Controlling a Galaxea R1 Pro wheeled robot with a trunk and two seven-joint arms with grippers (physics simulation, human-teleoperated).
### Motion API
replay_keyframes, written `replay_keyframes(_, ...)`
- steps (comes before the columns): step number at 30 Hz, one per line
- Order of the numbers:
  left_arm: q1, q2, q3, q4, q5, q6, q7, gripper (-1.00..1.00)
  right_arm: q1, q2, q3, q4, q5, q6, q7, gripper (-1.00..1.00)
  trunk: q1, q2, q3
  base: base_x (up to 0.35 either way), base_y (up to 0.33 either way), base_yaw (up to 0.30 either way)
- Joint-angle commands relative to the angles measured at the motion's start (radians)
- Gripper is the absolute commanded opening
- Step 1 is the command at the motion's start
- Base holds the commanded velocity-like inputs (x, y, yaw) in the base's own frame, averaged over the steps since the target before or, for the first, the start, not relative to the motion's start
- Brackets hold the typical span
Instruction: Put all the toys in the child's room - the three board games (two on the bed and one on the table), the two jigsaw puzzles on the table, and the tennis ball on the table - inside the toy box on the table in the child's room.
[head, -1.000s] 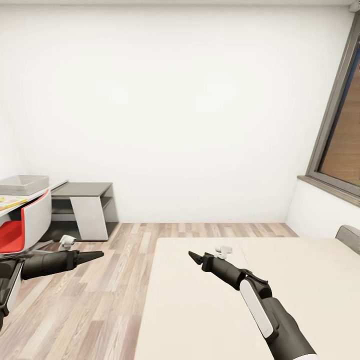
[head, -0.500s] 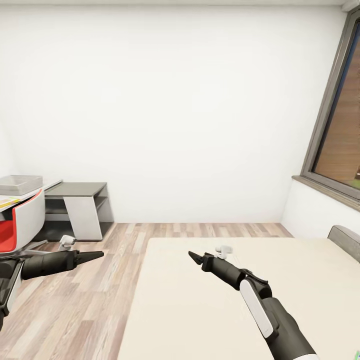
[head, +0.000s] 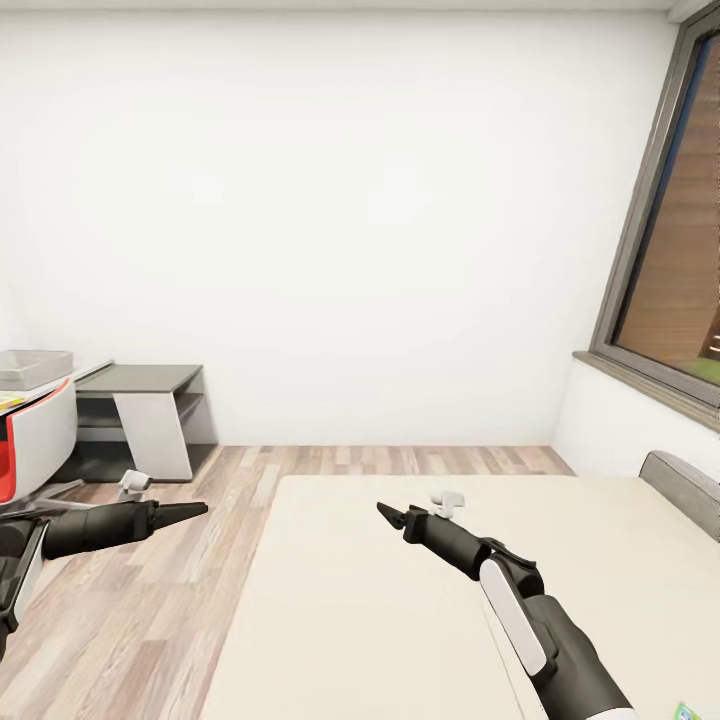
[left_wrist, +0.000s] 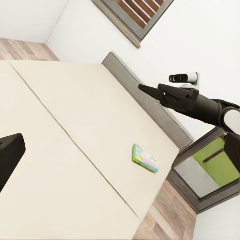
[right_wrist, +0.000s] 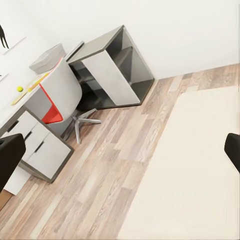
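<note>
- Board game (left_wrist: 145, 158): flat box, green-edged with a pastel printed face, lying flat on the bed (left_wrist: 75, 125) close to its near edge.
- A corner of it shows at the head view's lower right.
- Step in hand (my judgement): approach to the bed for a first pickup; nothing carried.
- Next: bring an arm over that box, then lower.
- Right claw (head: 384, 513): tips wide open, empty, above the mattress.
- Left claw (head: 195, 510): wide open, empty, over the floor (head: 150, 600).
- Toy box (right_wrist: 47, 58) and tennis ball (right_wrist: 19, 88) sit on the desk (right_wrist: 22, 107), well apart from the bed.
</note>
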Motion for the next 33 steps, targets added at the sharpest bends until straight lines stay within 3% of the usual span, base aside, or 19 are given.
replay_keyframes(1,0.0,0.0,0.001,0.0,-0.005,0.01,-0.006,1.0,0.0,-0.001,0.001,0.0,-0.007,0.005,-0.001,1.0,0.0,-0.001,-0.001,0.0,-0.245,0.0)
replay_keyframes(33,0.0,0.0,-0.001,0.0,-0.005,0.009,-0.006,1.0,0.0,-0.001,0.001,0.001,-0.007,0.005,-0.001,1.0,0.0,-0.001,-0.001,0.0,-0.245,0.0)
